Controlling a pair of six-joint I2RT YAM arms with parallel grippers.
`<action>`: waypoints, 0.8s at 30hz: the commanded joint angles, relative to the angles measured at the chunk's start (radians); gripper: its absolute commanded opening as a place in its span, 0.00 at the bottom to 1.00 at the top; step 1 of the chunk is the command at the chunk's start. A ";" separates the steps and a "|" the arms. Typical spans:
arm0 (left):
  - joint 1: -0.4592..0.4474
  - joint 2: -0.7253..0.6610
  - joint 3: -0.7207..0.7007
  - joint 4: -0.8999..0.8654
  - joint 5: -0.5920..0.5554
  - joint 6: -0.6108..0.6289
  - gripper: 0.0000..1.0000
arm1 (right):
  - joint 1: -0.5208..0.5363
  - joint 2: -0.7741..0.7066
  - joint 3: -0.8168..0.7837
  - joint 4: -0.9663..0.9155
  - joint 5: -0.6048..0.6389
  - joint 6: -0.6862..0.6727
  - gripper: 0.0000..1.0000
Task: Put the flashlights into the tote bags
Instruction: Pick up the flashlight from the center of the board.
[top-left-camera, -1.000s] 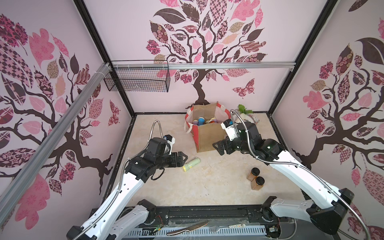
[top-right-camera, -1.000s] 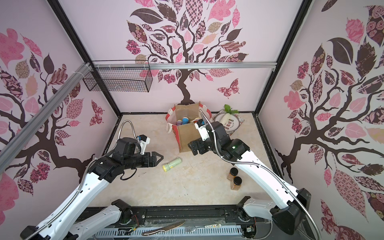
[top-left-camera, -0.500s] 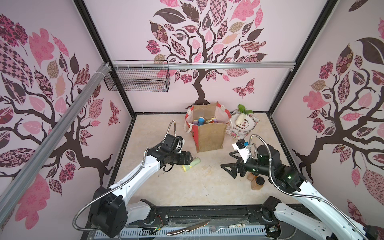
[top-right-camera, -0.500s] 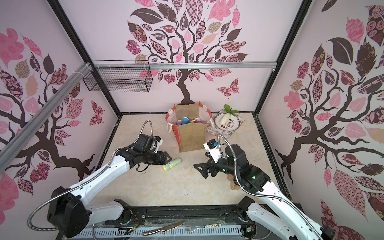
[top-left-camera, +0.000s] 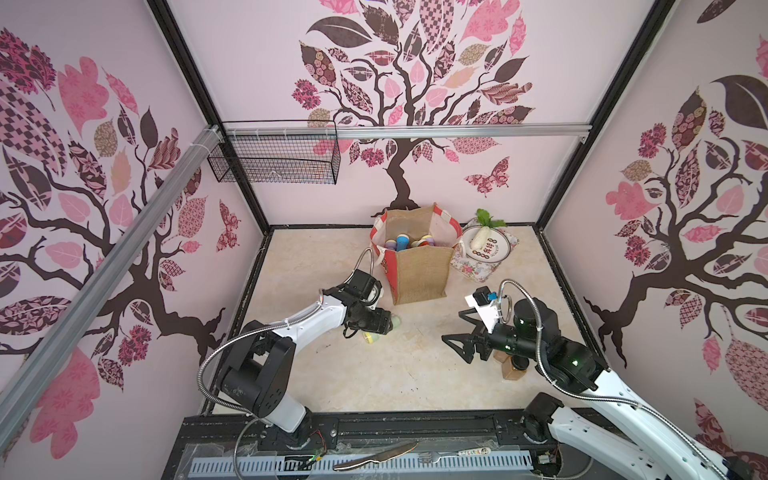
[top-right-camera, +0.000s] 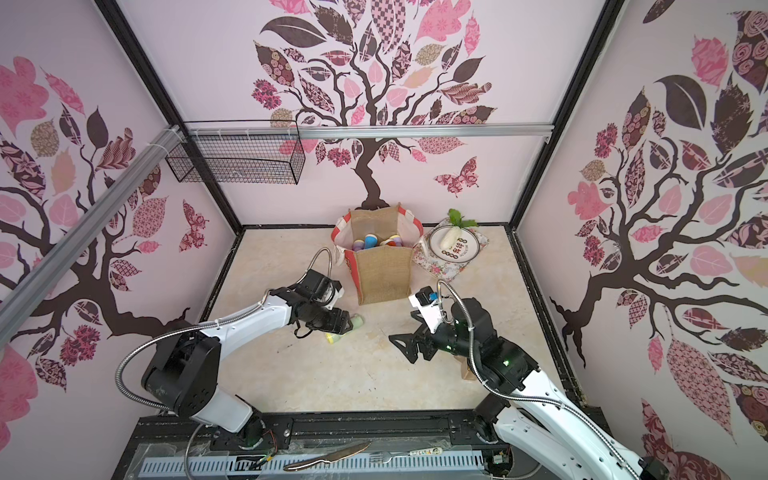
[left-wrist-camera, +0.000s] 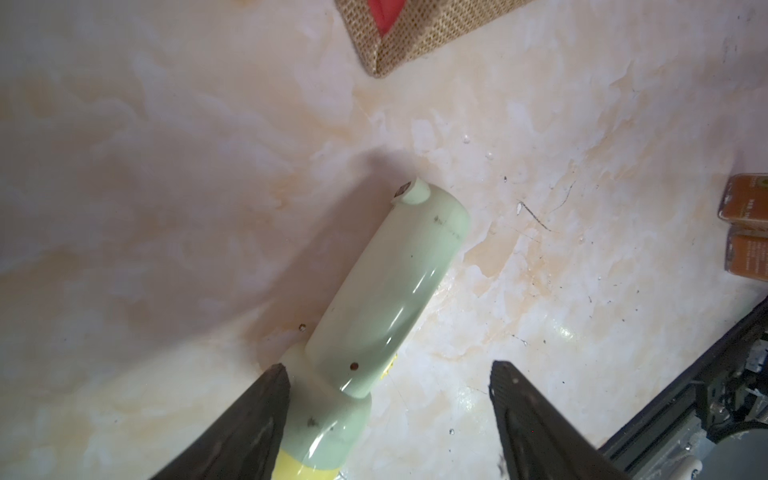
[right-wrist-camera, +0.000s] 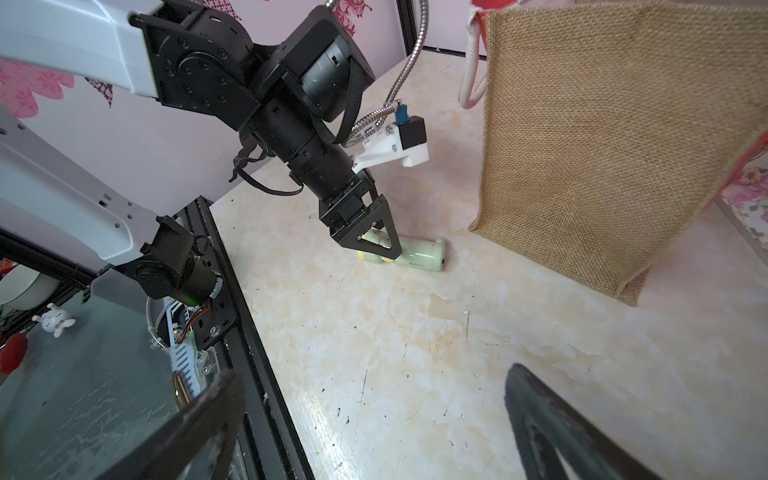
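Left wrist view: pale green flashlight (left-wrist-camera: 386, 291) flat on surface (left-wrist-camera: 166, 208) between open left fingers (left-wrist-camera: 257, 415), head just beside one, near burlap tote bag (top-left-camera: 419, 270). Right fingers (top-left-camera: 457, 345) spread wide, empty.

Loose flashlight (left-wrist-camera: 386, 291): pale green, yellow ring at the head.
Tote bag (top-left-camera: 422, 270): brown burlap, red-and-white side panels (handles white).
Bagged flashlights (top-left-camera: 402, 243): one blue, some lilac.
Table (top-left-camera: 332, 382): cream with beige marbling.
Walls (top-left-camera: 457, 183): pale pink, brown tree, patterned pink leaves.
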 joint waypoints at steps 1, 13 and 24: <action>-0.012 0.033 0.078 0.024 -0.008 0.061 0.78 | 0.000 0.016 0.038 0.030 0.013 -0.012 1.00; -0.036 0.114 0.073 0.067 -0.052 0.104 0.68 | 0.001 0.005 0.044 0.064 0.051 0.057 1.00; -0.084 0.151 0.069 0.088 -0.121 0.062 0.49 | 0.001 -0.035 0.035 0.041 0.095 0.065 1.00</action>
